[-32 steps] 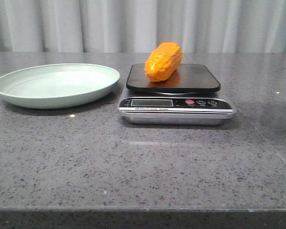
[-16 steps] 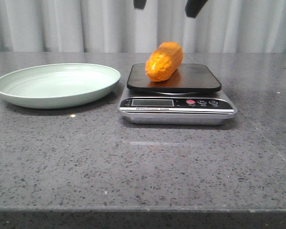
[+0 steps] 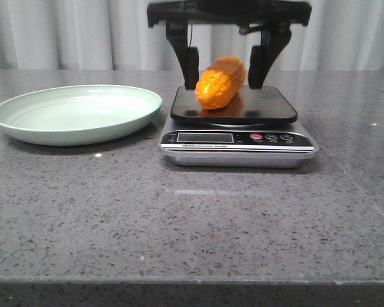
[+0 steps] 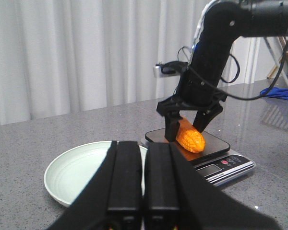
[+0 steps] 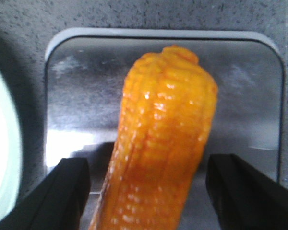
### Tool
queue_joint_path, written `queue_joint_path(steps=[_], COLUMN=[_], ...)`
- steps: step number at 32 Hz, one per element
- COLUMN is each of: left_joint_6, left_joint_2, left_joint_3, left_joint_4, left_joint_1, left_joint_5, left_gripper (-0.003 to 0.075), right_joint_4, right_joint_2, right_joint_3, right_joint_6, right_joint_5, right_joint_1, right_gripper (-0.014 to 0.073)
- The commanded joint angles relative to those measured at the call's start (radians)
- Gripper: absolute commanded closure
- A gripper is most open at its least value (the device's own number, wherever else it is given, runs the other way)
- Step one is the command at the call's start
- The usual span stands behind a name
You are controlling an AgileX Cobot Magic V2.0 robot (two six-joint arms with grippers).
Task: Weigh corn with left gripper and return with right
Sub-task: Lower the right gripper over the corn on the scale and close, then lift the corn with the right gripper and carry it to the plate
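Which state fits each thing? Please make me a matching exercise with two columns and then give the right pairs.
Things:
1. corn
2. plate
3. right gripper
4. left gripper

States:
A. fingers closed together, away from the scale
B. lying on the scale platform
C. holding nothing, beside the scale
D. open, one finger on each side of the corn

Pairs: 1-B, 2-C, 3-D, 4-A
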Motion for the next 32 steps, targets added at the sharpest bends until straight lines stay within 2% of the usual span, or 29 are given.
queue_joint_path(steps=[1, 4, 6, 8, 12, 18, 22, 25, 32], left_joint_6=[0.0, 0.0, 0.0, 0.0, 0.0, 0.0, 0.0, 0.0, 0.0], left_joint_2=[-0.016, -0.016, -0.016, -0.016, -0.016, -0.016, -0.016, -0.016, -0.016], left_joint_3=[-0.025, -0.025, -0.025, -0.025, -0.025, -0.025, -0.025, -0.025, -0.025], left_joint_4=[0.009, 0.009, 0.009, 0.009, 0.009, 0.009, 0.009, 0.009, 0.009], left_joint_1=[-0.004, -0.004, -0.004, -0.004, -0.004, -0.004, -0.004, -0.004, -0.004], left_joint_5=[-0.071, -0.071, -0.071, -0.071, -0.071, -0.071, -0.071, -0.071, -0.071], left_gripper=[0.0594, 0.0594, 0.0594, 0.0594, 0.0594, 0.0594, 0.0594, 0.0594, 0.0594], right_joint_4=[-0.038, -0.037, -0.028, 0.007, 0.019, 0.04, 0.071, 0.095, 0.094], right_joint_2=[-0.045, -0.045, -0.045, -0.046, -0.046, -0.014, 0.039, 0.068, 0.091], right_joint_3=[-0.033, -0.05, -0.08, -0.122, -0.196, -0.199, -0.2, -0.2, -0.2], right_joint_6=[-0.003, -0.008, -0.013, -0.053, -0.167, -0.176, -0.176, -0.188, -0.21], right_joint_5=[0.039, 0.029, 0.021, 0.0, -0.096, -0.326, -0.343, -0.342, -0.332], right_joint_1=[-0.003, -0.003, -0.001, 0.008, 0.088, 0.188, 0.198, 0.201, 0.207], right_gripper=[0.0107, 0.0349, 0.0463, 0.0436, 0.0441, 0.0438, 0.0435, 0.0366, 0.003])
